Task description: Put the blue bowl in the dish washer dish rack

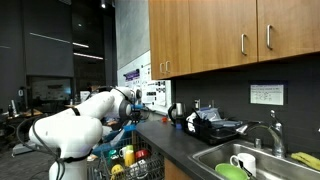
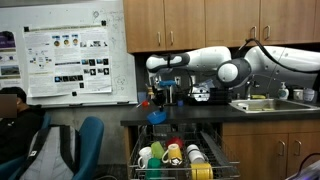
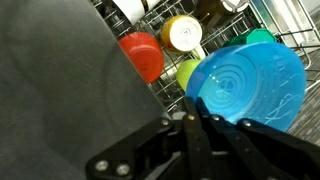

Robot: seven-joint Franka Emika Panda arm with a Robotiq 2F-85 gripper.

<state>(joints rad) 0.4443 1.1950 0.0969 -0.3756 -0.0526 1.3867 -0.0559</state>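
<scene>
Even overhead light brightens the wooden cabinets (image 1: 220, 35) in an exterior view, while the hall (image 1: 40, 70) at 9 o'clock lies dim. In the wrist view, the blue bowl (image 3: 245, 85) shows a soft sheen at 3 o'clock. The fingers (image 3: 140, 150) sit dark and blurred at 6 o'clock, with a grey mass (image 3: 50, 80) out of focus at 9 o'clock.

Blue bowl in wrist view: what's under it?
Grey wire dish rack holding a red cup, yellow cup and green cup; the round blue bowl hides the rest.

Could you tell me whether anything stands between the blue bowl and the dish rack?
Nothing visible does: the blue bowl, held by the gripper, hangs in open air above the dish rack, though cups fill slots beneath.
</scene>
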